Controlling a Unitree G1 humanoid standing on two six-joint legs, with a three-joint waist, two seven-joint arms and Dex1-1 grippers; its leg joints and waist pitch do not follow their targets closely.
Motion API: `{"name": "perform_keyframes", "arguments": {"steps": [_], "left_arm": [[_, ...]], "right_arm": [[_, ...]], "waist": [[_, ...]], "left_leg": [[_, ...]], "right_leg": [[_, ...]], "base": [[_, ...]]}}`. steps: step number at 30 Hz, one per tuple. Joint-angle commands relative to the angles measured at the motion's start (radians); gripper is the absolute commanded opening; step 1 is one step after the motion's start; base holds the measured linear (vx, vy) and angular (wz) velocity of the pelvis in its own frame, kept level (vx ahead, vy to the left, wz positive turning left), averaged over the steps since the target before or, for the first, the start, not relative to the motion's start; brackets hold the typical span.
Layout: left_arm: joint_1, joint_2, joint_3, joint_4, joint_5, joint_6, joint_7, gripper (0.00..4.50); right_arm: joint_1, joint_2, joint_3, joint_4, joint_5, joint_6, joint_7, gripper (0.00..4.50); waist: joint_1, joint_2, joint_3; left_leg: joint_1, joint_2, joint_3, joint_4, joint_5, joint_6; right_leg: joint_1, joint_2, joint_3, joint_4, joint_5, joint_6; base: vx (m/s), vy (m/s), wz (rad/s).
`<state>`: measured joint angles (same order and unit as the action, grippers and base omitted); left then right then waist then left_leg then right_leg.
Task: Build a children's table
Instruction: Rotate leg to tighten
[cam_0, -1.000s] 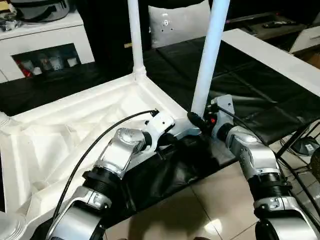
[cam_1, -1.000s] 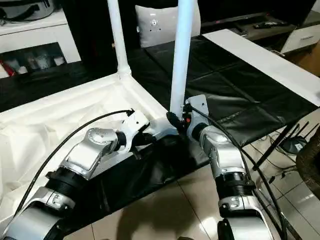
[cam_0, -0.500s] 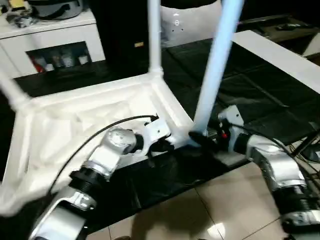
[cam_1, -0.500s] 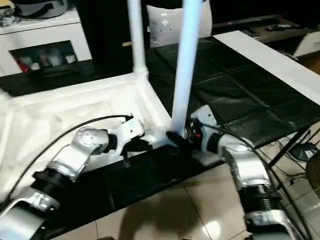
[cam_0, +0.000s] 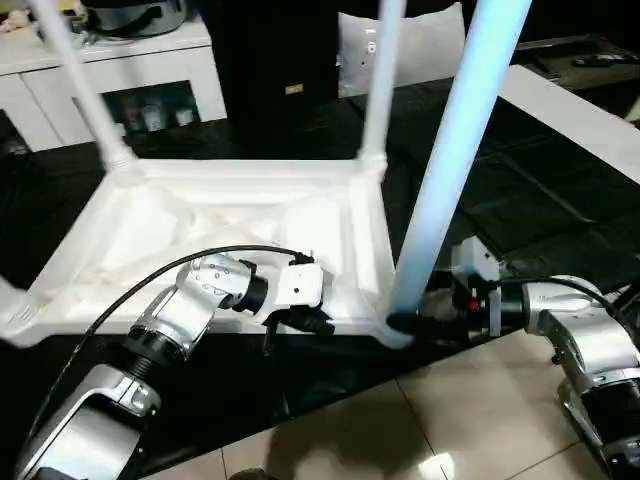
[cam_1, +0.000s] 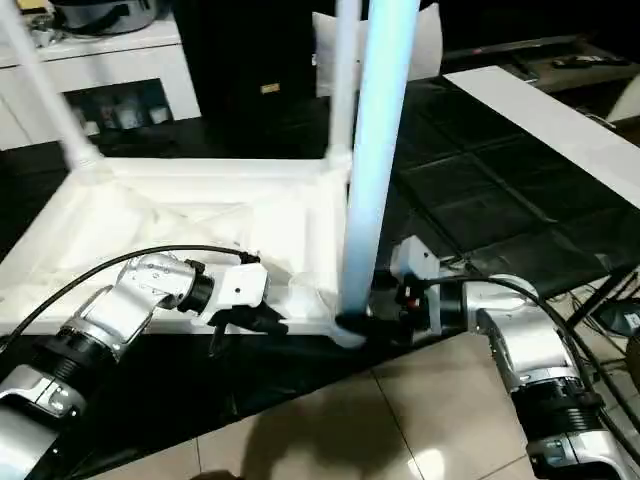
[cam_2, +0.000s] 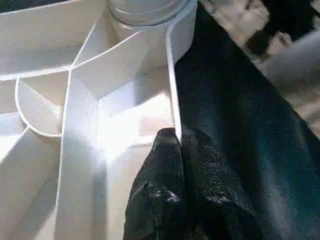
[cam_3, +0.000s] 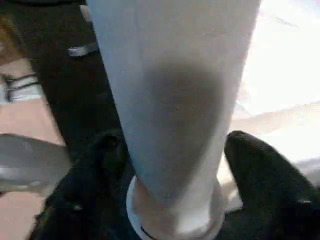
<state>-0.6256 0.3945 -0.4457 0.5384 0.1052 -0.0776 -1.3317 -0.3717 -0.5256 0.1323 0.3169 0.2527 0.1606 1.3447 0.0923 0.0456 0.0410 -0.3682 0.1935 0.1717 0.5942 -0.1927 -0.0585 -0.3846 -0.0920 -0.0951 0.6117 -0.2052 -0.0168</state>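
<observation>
The white table top (cam_0: 230, 215) lies upside down on a black mat, ribbed side up. Legs stand in its corner sockets. The near right leg (cam_0: 450, 170) rises tall in front of me. My right gripper (cam_0: 415, 318) is shut on that leg's base, with one black finger (cam_3: 90, 170) on each side of the leg (cam_3: 175, 100). My left gripper (cam_0: 305, 320) is shut on the top's near rim (cam_2: 172, 90), its fingertips (cam_2: 167, 150) pinching the thin wall. The far right leg (cam_0: 378, 90) and the far left leg (cam_0: 80, 85) stand upright.
A black mat (cam_0: 530, 200) covers the raised work table under and beyond the children's table. A long white board (cam_0: 580, 110) lies to the right. At the back stand a white cabinet (cam_0: 130, 60) and a white cushion (cam_0: 410, 45). Tiled floor (cam_0: 450, 430) lies near me, with cables (cam_1: 600, 300) at right.
The table top has swung round with both grippers holding it, and its near right corner has come toward me. The far left leg has come into view. The head camera has shifted too.
</observation>
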Motion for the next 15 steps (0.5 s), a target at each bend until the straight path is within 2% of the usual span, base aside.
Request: {"name": "perform_keyframes", "arguments": {"steps": [1,5,10,12,15], "left_arm": [[-0.006,0.009,-0.061,0.007,0.021,-0.035,-0.068,0.00],[-0.011,0.009,-0.062,0.019,0.017,-0.057,-0.099,0.00],[-0.015,0.008,-0.063,0.032,0.018,-0.067,-0.098,0.00],[-0.014,0.008,-0.063,0.033,0.017,-0.066,-0.098,0.00],[-0.002,-0.002,-0.047,0.025,0.002,-0.029,-0.095,0.00]], "right_arm": [[-0.011,-0.016,0.008,-0.014,0.026,0.008,0.038,2.87],[-0.016,-0.023,0.019,-0.013,0.038,0.022,0.077,2.69],[-0.014,-0.026,0.026,-0.018,0.043,0.031,0.099,2.23],[-0.012,-0.026,0.027,-0.021,0.045,0.033,0.102,2.03],[-0.004,-0.021,0.026,-0.037,0.059,0.053,0.102,1.97]], "waist": [[-0.003,-0.009,-0.064],[-0.002,-0.010,-0.063],[-0.002,-0.012,-0.064],[-0.001,-0.012,-0.064],[-0.001,-0.011,-0.065]], "left_leg": [[0.007,0.043,-0.007,-0.061,-0.126,0.100],[0.006,0.042,-0.007,-0.061,-0.128,0.101],[0.006,0.042,-0.007,-0.061,-0.124,0.096],[0.006,0.043,-0.007,-0.061,-0.118,0.096],[0.006,0.043,-0.007,-0.060,-0.116,0.096]], "right_leg": [[0.051,-0.061,0.052,-0.063,-0.068,-0.253],[0.052,-0.061,0.051,-0.064,-0.067,-0.256],[0.052,-0.061,0.051,-0.064,-0.074,-0.253],[0.052,-0.061,0.052,-0.063,-0.068,-0.253],[0.052,-0.061,0.051,-0.062,-0.066,-0.254]], "base": [[0.000,0.000,0.00],[0.000,0.000,0.00],[0.000,0.000,0.00],[0.000,0.000,0.00],[0.000,0.000,0.00]]}}
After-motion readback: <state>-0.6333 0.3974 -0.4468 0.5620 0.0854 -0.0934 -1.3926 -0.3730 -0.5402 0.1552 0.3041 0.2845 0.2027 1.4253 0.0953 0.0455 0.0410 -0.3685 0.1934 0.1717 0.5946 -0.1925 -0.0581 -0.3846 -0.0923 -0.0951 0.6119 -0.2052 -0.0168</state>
